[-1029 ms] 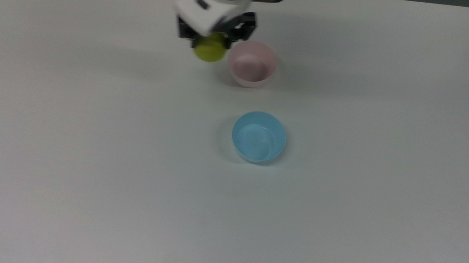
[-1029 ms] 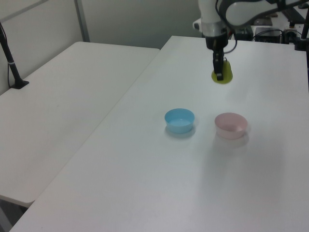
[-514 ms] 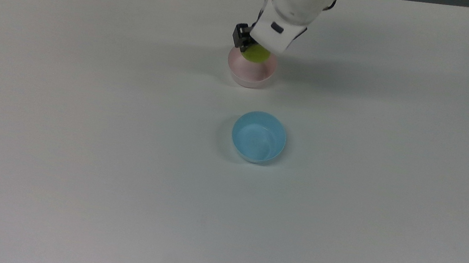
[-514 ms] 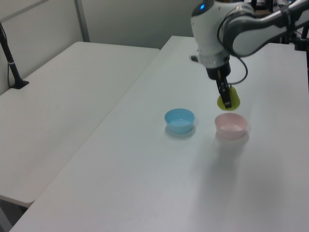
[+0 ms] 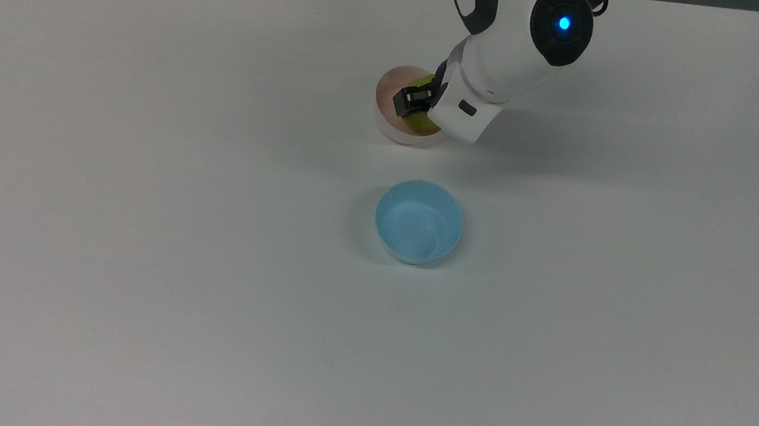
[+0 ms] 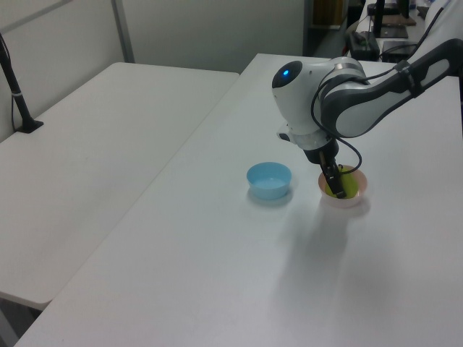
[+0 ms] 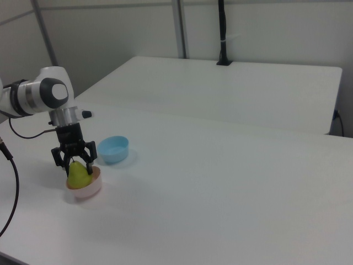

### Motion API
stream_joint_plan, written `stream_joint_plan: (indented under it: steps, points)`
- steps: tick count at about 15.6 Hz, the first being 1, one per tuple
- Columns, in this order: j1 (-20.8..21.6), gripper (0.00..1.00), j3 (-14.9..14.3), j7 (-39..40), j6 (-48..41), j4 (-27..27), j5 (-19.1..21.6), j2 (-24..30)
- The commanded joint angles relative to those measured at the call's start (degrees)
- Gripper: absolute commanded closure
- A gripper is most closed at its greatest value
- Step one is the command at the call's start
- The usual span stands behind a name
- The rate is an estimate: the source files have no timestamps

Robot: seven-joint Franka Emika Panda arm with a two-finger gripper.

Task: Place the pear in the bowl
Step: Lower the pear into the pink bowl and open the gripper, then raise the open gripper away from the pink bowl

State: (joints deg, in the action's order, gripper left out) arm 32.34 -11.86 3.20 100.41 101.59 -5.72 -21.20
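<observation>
The yellow-green pear (image 5: 419, 124) stands upright inside the pale pink bowl (image 5: 385, 100), its narrow top pointing up. My gripper (image 5: 417, 104) reaches down into the bowl from above and is opening around the pear, a black finger on each side. In the left view the pear (image 6: 346, 186) fills the bowl (image 6: 354, 200), with the gripper (image 6: 334, 186) covering the left part of it. In the right view the pear (image 7: 78, 175) rises above the bowl's rim (image 7: 88, 190) between the gripper (image 7: 74, 165) fingers. The white arm covers part of the bowl in the top view.
A light blue bowl (image 5: 418, 222) sits on the white table (image 5: 126, 246), a short way toward the top view's bottom from the pink one. It also appears as the blue bowl (image 6: 269, 180) and the blue bowl (image 7: 114, 149). A second white table (image 6: 94, 144) adjoins this one.
The gripper carried the pear from the top view's left of the pink bowl to above it, then lowered it into the bowl. The arm has swung over toward the top view's right.
</observation>
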Motion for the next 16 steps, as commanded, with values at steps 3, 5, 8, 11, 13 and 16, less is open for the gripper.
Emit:
stream_joint_plan:
  steps: [3, 5, 8, 11, 13, 16]
  points:
    - [-0.8, 0.00, -0.3, -0.4, 0.1, 0.5, -0.1, 2.3]
    - [-2.0, 0.00, -0.3, -0.6, 0.1, 0.1, -0.1, 4.5]
    - [-4.9, 0.00, 0.3, -1.9, -0.2, 0.0, 0.4, 9.0]
    - [-10.5, 0.00, 2.7, -7.0, -0.4, -1.0, 0.4, 13.9]
    - [-16.7, 0.00, 5.4, -7.2, -0.4, -1.1, 0.4, 16.8]
    - [-22.7, 0.00, 6.7, -7.4, -3.3, -1.2, -0.3, 18.9]
